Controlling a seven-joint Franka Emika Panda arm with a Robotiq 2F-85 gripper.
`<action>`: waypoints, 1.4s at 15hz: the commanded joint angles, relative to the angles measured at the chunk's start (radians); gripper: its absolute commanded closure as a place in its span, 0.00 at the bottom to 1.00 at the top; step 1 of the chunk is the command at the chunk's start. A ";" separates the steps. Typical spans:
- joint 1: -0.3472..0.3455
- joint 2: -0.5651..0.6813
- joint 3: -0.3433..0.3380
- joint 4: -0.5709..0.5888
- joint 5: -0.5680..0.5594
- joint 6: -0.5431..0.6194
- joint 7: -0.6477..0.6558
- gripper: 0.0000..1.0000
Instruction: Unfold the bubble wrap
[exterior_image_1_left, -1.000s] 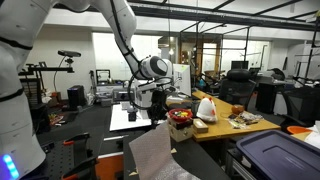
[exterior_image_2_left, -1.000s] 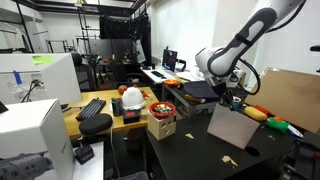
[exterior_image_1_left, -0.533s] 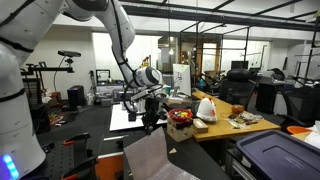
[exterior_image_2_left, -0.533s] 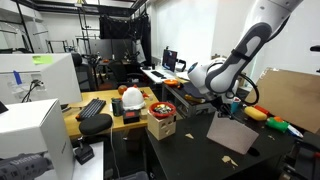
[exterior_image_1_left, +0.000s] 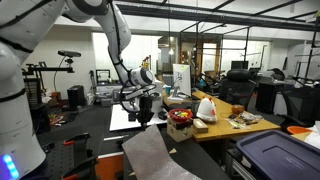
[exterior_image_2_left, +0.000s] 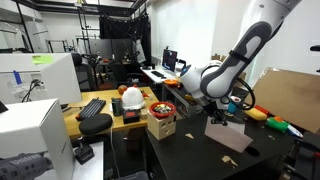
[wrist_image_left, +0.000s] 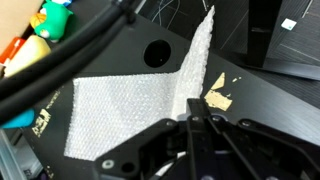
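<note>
The fingers (wrist_image_left: 200, 135) were fully closed and pinched one edge of the bubble wrap (wrist_image_left: 125, 108), which lay on the black bench (wrist_image_left: 262, 120) directly below the wrist. In the wrist view the flat part of the sheet spread to the left of the grip, its long axis running roughly across the picture. A raised fold ran from the grip up towards the top edge, ending in a point. In both exterior views the sheet (exterior_image_1_left: 150, 155) (exterior_image_2_left: 229, 134) sloped down from the held edge, with its lower edge on the bench. A round hole (wrist_image_left: 157, 52) in the bench sat just beside the fold. Tan scraps (wrist_image_left: 217, 92) lay near its other side.
</note>
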 joint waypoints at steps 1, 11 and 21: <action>-0.048 -0.050 0.066 -0.024 0.083 0.033 -0.180 0.73; -0.249 -0.136 0.030 -0.091 0.293 0.183 -0.429 0.01; -0.391 -0.013 -0.020 -0.078 0.347 0.343 -0.535 0.00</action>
